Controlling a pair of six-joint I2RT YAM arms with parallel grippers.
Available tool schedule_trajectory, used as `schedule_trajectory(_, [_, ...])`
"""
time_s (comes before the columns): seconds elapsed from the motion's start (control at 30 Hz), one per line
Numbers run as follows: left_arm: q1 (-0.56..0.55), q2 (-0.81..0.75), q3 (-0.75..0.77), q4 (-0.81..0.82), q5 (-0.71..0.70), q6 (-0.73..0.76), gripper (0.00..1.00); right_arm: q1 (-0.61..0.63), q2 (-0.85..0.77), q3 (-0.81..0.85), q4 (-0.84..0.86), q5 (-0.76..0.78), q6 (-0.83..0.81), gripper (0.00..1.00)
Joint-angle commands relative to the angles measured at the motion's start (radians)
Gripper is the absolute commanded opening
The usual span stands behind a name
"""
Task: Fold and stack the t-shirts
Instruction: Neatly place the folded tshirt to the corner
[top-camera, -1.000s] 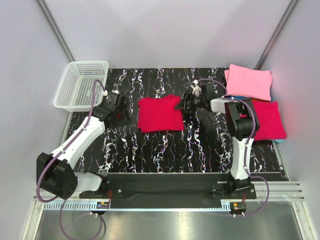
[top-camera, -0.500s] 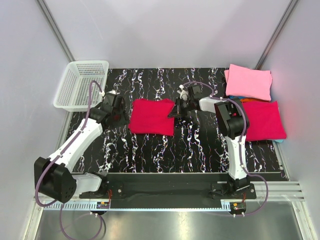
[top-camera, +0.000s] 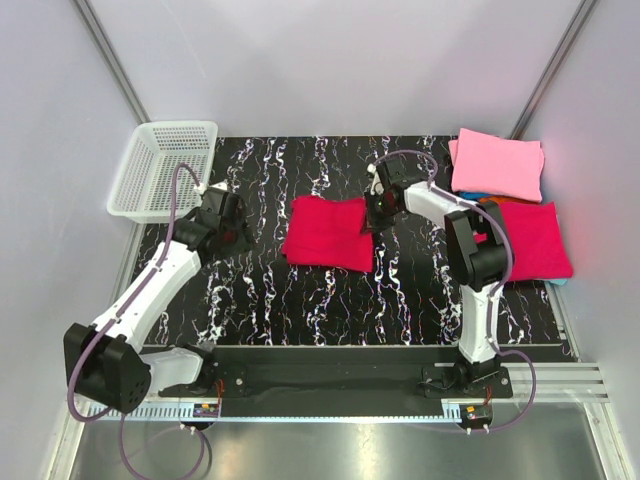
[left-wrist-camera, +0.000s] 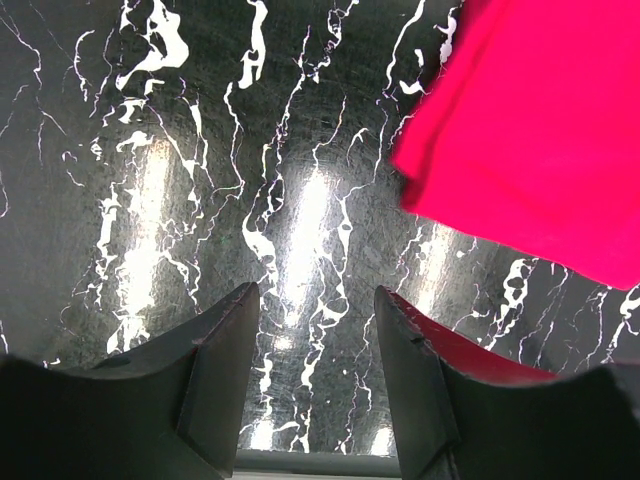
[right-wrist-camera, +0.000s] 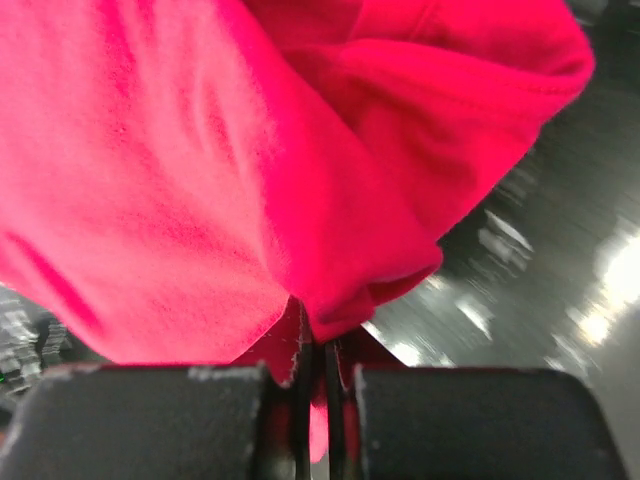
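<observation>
The right wrist view alone shows the right hand (right-wrist-camera: 322, 350) pinched tight on a bunched edge of the folded crimson-red cloth t-shirt (right-wrist-camera: 200, 180); from overhead its fingers are too small to judge. The left wrist view shows the left hand (left-wrist-camera: 315, 295) partly spread, holding nothing, with the shirt's corner at upper right. From overhead the shirt lies at centre frame as a slightly skewed rectangle on the black, white-veined marble-patterned bench (top-camera: 300, 300). At upper right lie a folded pink cloth t-shirt (top-camera: 497, 165) and a second crimson-red t-shirt (top-camera: 535, 240). A white plastic mesh basket (top-camera: 160, 170) sits at upper left. The bench is enclosed by pale grey walls (top-camera: 320, 60).
</observation>
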Motion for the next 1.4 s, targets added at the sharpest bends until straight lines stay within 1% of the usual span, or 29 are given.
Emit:
schedule_trajectory(0.0, [0.008,-0.039,-0.001,0.015,0.017,0.025,0.55,-0.008,-0.109,0.061,-0.179,0.282,-0.090,0.00])
schedule_trajectory(0.07, [0.009,-0.046,-0.001,0.014,0.020,0.025,0.55,-0.016,-0.146,0.065,-0.231,0.319,-0.100,0.00])
schedule_trajectory(0.17, [0.009,-0.059,-0.002,0.012,0.023,0.026,0.55,-0.040,-0.207,0.055,-0.282,0.420,-0.134,0.00])
schedule_trajectory(0.23, [0.009,-0.071,-0.002,0.012,0.031,0.026,0.55,-0.075,-0.243,0.035,-0.305,0.478,-0.165,0.00])
schedule_trajectory(0.3, [0.009,-0.080,-0.002,0.011,0.034,0.025,0.55,-0.107,-0.305,0.015,-0.329,0.498,-0.188,0.00])
schedule_trajectory(0.33, [0.009,-0.085,-0.005,0.011,0.040,0.023,0.55,-0.138,-0.330,-0.002,-0.336,0.527,-0.209,0.00])
schedule_trajectory(0.37, [0.009,-0.089,-0.005,0.011,0.042,0.022,0.55,-0.150,-0.376,-0.011,-0.340,0.538,-0.223,0.00])
schedule_trajectory(0.4, [0.009,-0.091,-0.007,0.011,0.046,0.023,0.55,-0.160,-0.396,-0.021,-0.343,0.581,-0.232,0.00])
schedule_trajectory(0.47, [0.009,-0.095,-0.007,0.011,0.051,0.023,0.55,-0.187,-0.438,-0.034,-0.343,0.597,-0.237,0.00])
schedule_trajectory(0.5, [0.009,-0.098,-0.007,0.009,0.054,0.026,0.56,-0.196,-0.442,-0.033,-0.345,0.607,-0.237,0.00])
schedule_trajectory(0.63, [0.011,-0.114,0.002,-0.012,0.057,0.040,0.56,-0.235,-0.435,-0.019,-0.360,0.744,-0.263,0.00])
schedule_trajectory(0.77, [0.011,-0.109,0.036,-0.040,0.053,0.051,0.56,-0.311,-0.435,-0.008,-0.360,0.805,-0.249,0.00])
schedule_trajectory(0.8, [0.011,-0.103,0.039,-0.041,0.056,0.055,0.56,-0.350,-0.435,-0.001,-0.360,0.828,-0.248,0.00])
schedule_trajectory(0.87, [0.011,-0.085,0.052,-0.041,0.059,0.058,0.56,-0.400,-0.435,0.004,-0.348,0.841,-0.248,0.00])
schedule_trajectory(0.9, [0.011,-0.077,0.056,-0.043,0.062,0.058,0.56,-0.446,-0.436,0.005,-0.343,0.844,-0.214,0.00])
schedule_trajectory(0.97, [0.011,-0.065,0.068,-0.046,0.062,0.061,0.56,-0.488,-0.445,0.007,-0.322,0.850,-0.196,0.00])
schedule_trajectory(1.1, [0.011,-0.039,0.085,-0.049,0.066,0.065,0.56,-0.598,-0.447,0.005,-0.285,0.815,-0.139,0.00])
schedule_trajectory(1.13, [0.011,-0.028,0.088,-0.051,0.071,0.065,0.56,-0.647,-0.444,0.011,-0.280,0.805,-0.128,0.00])
schedule_trajectory(1.27, [0.011,0.000,0.110,-0.055,0.082,0.066,0.56,-0.722,-0.421,0.041,-0.244,0.772,-0.117,0.00])
schedule_trajectory(1.37, [0.011,0.020,0.124,-0.057,0.086,0.058,0.56,-0.755,-0.410,0.071,-0.227,0.758,-0.107,0.00])
